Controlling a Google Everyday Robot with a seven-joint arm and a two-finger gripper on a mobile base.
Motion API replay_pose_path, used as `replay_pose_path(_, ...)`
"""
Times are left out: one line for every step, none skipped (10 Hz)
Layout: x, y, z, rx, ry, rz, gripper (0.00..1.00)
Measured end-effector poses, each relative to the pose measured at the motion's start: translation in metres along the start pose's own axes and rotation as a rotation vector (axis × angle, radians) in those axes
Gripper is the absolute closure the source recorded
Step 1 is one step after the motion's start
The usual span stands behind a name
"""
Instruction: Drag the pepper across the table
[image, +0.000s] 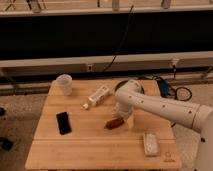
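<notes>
The gripper sits low against one end of the pepper, which lies near the middle of the bench (whether it grips I cannot tell), so most of the drag likely remains.

The gripper hangs low over the middle of the table. Well behind it runs a broad dark wall panel, edged above and below by pale horizontal rails. A black cable drops down the panel straight behind the gripper. Grey speckled floor lies off to its left in the view, and coiled cables lie behind it to the right.
</notes>
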Motion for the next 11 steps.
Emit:
replay_pose_path(-0.0001, -0.0007, 0.0003, 0.000, -0.002, -0.010, 0.20)
replay_pose_path(0.0006, 0.0000, 0.0013, -0.002, -0.002, -0.019, 0.20)
replay_pose_path(0.0009, 0.0001, 0.0016, -0.001, -0.003, -0.026, 0.20)
replay_pose_path(0.0009, -0.0004, 0.0026, -0.003, -0.004, -0.040, 0.20)
replay_pose_path(0.0009, -0.0007, 0.0028, -0.004, -0.005, -0.049, 0.20)
replay_pose_path(0.0010, -0.0002, 0.0034, -0.007, -0.006, -0.057, 0.20)
replay_pose_path(0.0013, -0.0007, 0.0033, -0.008, -0.007, -0.071, 0.20)
replay_pose_path(0.0016, -0.0006, 0.0037, -0.009, -0.008, -0.078, 0.20)
replay_pose_path(0.0014, -0.0012, 0.0039, -0.009, -0.009, -0.086, 0.20)
replay_pose_path(0.0017, -0.0011, 0.0045, -0.011, -0.011, -0.099, 0.20)
replay_pose_path(0.0015, -0.0010, 0.0051, -0.012, -0.012, -0.109, 0.20)
